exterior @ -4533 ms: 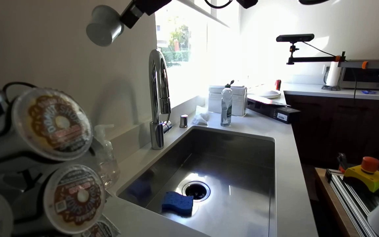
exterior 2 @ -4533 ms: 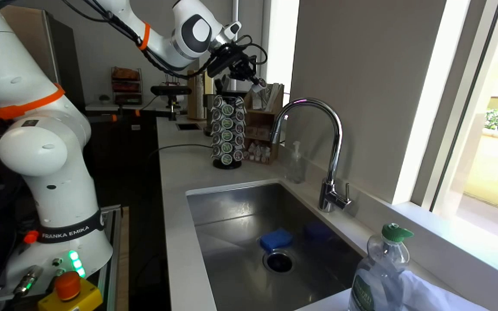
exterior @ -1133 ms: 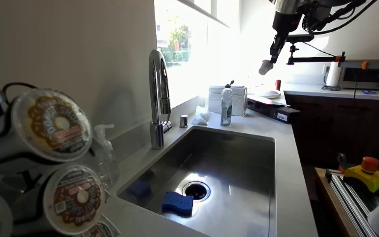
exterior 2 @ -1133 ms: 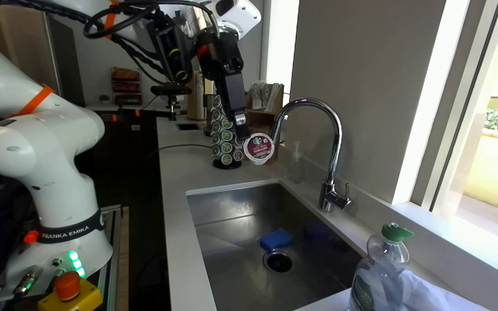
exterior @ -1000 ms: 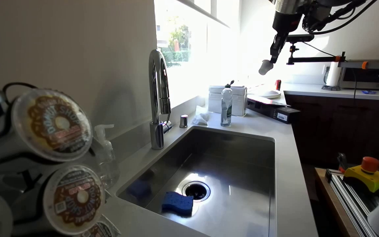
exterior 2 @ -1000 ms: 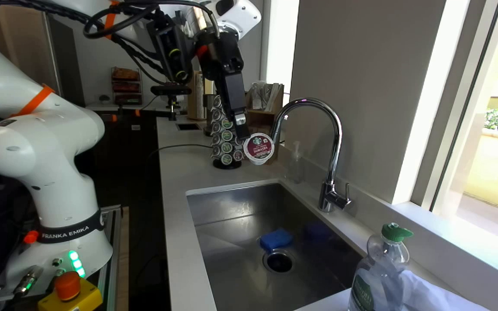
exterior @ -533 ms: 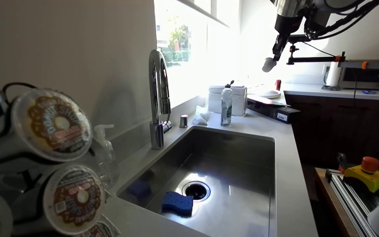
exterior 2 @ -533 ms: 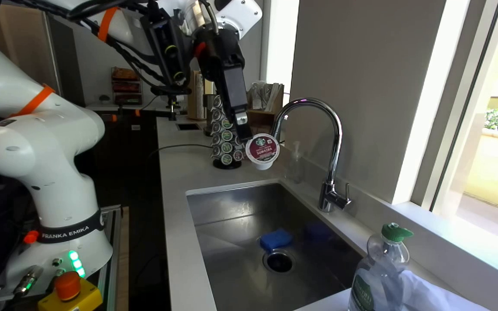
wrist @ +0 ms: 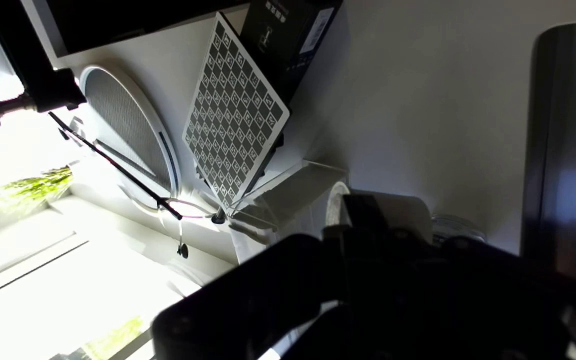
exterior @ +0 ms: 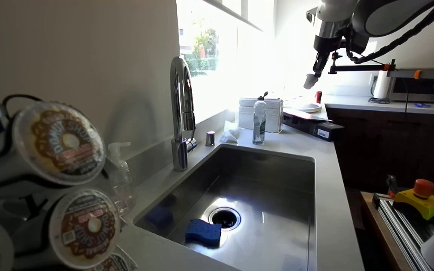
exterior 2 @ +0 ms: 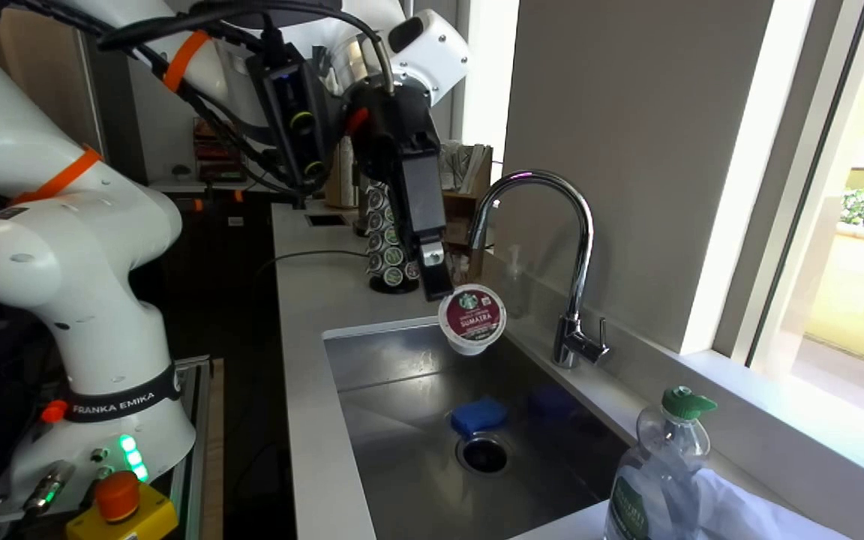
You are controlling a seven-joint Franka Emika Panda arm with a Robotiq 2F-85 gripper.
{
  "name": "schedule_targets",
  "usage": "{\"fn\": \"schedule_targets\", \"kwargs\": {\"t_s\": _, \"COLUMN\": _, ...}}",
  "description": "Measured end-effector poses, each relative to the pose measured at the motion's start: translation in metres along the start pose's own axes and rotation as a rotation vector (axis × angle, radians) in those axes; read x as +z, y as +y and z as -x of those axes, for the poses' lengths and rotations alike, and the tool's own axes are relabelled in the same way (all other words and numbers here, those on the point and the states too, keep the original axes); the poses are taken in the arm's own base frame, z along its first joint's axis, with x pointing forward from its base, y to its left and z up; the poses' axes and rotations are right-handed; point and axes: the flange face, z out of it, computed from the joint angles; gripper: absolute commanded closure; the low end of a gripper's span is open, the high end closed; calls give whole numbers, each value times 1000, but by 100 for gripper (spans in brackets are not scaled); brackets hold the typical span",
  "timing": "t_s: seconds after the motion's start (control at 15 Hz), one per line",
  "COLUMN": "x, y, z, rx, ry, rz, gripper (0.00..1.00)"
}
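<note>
Currently pinched: a coffee pod, one side of it clamped between the tips of my gripper — jaws closed down on it
Pod lid: maroon label, I read SUMATRA on it in an exterior view; cup tilted, base pointing down and away from that camera
Pod position: held up in the air, touching only my gripper; I cannot tell what lies straight below
Sink: steel, a blue sponge resting on its floor just beside the drain
Faucet: chrome, arched, standing at the rim of the sink
Pod rack: stacked with more pods on the counter past the sink — my gripper covers part of it in an exterior view
Soap bottle: clear, green-capped, upright on the counter at the opposite end of the sink from the rack
Black box: on the counter near that bottle; the wrist view shows me a patterned board overlapping it
</note>
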Motion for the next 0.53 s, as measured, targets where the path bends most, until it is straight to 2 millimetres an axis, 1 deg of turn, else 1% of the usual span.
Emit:
{"fn": "schedule_targets", "kwargs": {"t_s": 0.27, "x": 23, "y": -6, "z": 0, "rx": -49, "ry": -15, "rz": 53, "gripper": 100}}
{"fn": "schedule_targets", "kwargs": {"t_s": 0.53, "x": 44, "y": -22, "z": 7, "rx": -90, "ry": -33, "rz": 95, "gripper": 100}}
